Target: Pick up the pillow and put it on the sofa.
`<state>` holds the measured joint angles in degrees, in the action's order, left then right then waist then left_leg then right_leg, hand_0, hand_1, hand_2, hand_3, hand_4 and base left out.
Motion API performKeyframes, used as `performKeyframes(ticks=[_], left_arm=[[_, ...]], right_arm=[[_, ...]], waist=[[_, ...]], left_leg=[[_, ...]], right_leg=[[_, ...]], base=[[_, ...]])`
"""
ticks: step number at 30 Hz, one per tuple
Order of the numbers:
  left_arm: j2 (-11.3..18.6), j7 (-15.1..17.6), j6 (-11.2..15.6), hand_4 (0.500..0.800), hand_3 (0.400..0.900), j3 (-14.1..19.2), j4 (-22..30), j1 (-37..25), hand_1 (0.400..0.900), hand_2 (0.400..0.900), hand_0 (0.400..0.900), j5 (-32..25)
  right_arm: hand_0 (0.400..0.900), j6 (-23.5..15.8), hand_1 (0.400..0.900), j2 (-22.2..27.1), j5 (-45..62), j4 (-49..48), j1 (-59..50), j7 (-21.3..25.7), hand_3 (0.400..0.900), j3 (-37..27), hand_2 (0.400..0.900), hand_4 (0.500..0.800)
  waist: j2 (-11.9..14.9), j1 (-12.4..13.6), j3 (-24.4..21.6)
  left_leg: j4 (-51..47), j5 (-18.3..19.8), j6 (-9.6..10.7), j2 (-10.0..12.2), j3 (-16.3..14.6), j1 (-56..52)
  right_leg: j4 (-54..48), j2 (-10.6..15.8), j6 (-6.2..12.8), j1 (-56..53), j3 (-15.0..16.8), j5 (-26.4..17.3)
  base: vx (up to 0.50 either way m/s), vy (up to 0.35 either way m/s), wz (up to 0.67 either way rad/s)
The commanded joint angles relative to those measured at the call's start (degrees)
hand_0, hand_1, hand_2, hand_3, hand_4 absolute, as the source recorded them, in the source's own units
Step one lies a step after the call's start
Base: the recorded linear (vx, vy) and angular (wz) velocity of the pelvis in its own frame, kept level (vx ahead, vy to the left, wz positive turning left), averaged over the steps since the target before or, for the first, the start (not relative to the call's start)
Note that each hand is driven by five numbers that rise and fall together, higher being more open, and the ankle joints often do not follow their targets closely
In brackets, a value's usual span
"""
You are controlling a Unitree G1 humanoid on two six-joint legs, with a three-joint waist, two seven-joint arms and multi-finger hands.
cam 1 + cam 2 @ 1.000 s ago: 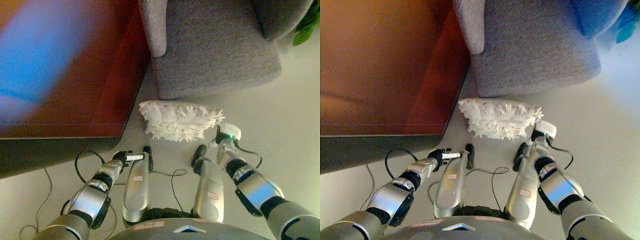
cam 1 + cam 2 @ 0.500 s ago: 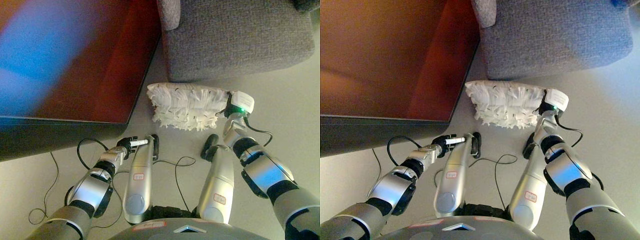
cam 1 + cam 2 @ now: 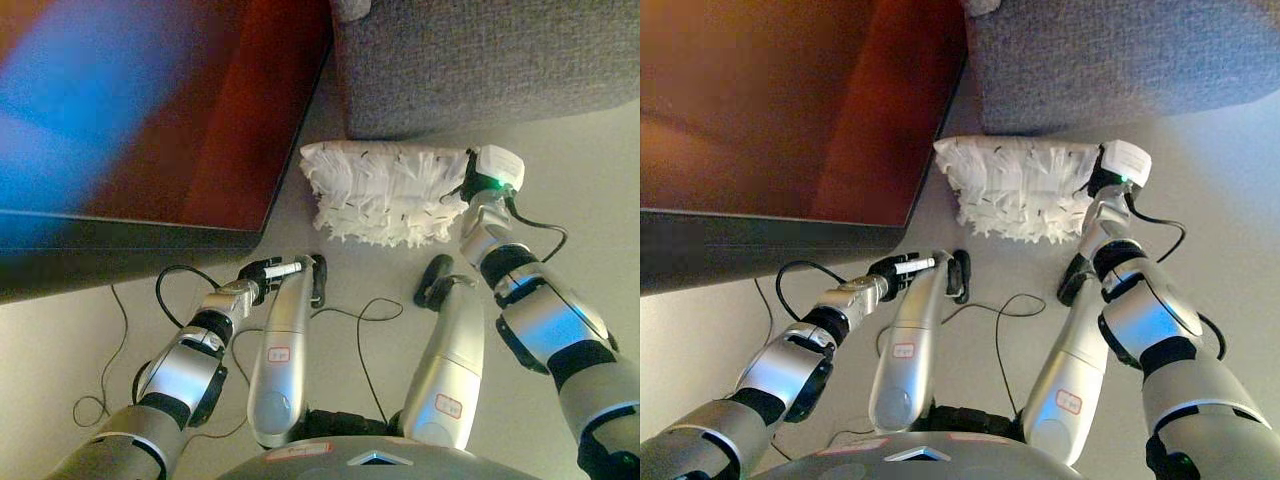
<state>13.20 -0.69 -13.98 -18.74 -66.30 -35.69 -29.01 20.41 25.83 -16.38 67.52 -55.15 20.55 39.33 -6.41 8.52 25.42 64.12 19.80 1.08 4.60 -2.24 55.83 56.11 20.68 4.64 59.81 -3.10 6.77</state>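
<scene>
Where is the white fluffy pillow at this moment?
The white fluffy pillow lies on the floor right of centre in both eye views, just before the grey fabric sofa, beside the dark red-brown table.

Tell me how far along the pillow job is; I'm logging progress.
Nothing is done: the white pillow lies on the floor before the grey sofa. In hand: the right hand is at its right edge, fingers hidden. The left hand hangs back. Left: grasp, lift, place.

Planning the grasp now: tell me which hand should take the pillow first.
Right, probably. The right hand is at the right end of the pillow on the floor, its fingers hidden against the shaggy cover. The left hand is low and short of the pillow, bare floor between them.
</scene>
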Motion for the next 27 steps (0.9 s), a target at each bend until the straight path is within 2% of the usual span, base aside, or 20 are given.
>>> performKeyframes(ticks=[1, 5, 10, 18, 26, 27], left_arm=[[0.57, 3.74, -8.9, 0.8, 0.9, -4.32, -7.51, 10.53, 0.9, 0.9, 0.9, 0.86], [1.1, 5.09, -9.7, 0.8, 0.9, -4.01, -7.13, 10.79, 0.9, 0.9, 0.9, -0.52], [2.22, 5.5, -8.55, 0.8, 0.9, -2.84, -6.93, 12.08, 0.9, 0.9, 0.9, -0.26], [2.86, 5.42, -5.52, 0.8, 0.9, -2.86, -5.86, 13.83, 0.9, 0.9, 0.9, -1.32], [3.29, 4.97, -2.54, 0.8, 0.9, -3.23, -4.92, 15.25, 0.9, 0.9, 0.9, -2.62], [3.35, 5.06, -2.31, 0.8, 0.9, -3.28, -4.86, 15.38, 0.9, 0.9, 0.9, -2.85]], right_arm=[[0.9, -0.03, 0.9, 2.2, -2.1, -1.26, -7.3, -1.25, 0.9, 1.51, 0.9, 0.8], [0.9, 0.51, 0.9, 2.58, -3.58, -1.04, -10.51, -6.92, 0.9, 3.74, 0.9, 0.8], [0.9, -0.57, 0.9, 3.46, -4.36, -0.38, -13.45, -13.81, 0.9, 6.51, 0.9, 0.8], [0.9, -1.09, 0.9, 4.02, -2.69, -0.22, -16.23, -18.14, 0.9, 7.88, 0.9, 0.8], [0.9, -3.61, 0.9, 5.09, 0.14, 1.09, -18.36, -22.13, 0.9, 7.62, 0.9, 0.8], [0.818, -4.35, 0.818, 5.38, 0.82, 1.17, -18.51, -22.61, 0.818, 7.65, 0.818, 0.751]], waist=[[-1.23, 1.22, 2.0], [-1.9, 1.7, 2.53], [-2.26, 2.4, 3.35], [-2.8, 2.77, 4.36], [-4.09, 3.13, 4.37], [-4.21, 3.12, 4.37]], left_leg=[[-2.78, -4.15, -2.07, -1.43, 3.38, 3.1], [1.44, -3.79, -2.04, -1.83, 3.68, 8.29], [7.46, -2.73, -1.69, -1.69, 4.43, 13.81], [14.63, -1.35, -0.73, -0.67, 5.64, 20.37], [20.51, 0.2, 0.07, 0.23, 6.44, 25.86], [21.19, 0.34, 0.09, 0.3, 6.47, 26.37]], right_leg=[[5.88, -0.47, -1.65, -0.61, 4.96, 4.56], [10.2, -1.09, -2.08, 4.26, 5.64, 6.25], [16.02, -1.59, -3.06, 8.97, 6.62, 9.33], [24.02, -2.53, -4.44, 14.89, 8.19, 12.96], [31.47, -2.56, -5.18, 20.62, 9.89, 15.67], [32.29, -2.51, -5.25, 21.27, 10.09, 15.87]], base=[[-0.05, 0.015, 0.12], [-0.08, 0.001, 0.12], [-0.07, -0.02, 0.09], [-0.07, -0.031, 0.06], [-0.06, -0.025, 0.08], [-0.06, -0.037, 0.11]])
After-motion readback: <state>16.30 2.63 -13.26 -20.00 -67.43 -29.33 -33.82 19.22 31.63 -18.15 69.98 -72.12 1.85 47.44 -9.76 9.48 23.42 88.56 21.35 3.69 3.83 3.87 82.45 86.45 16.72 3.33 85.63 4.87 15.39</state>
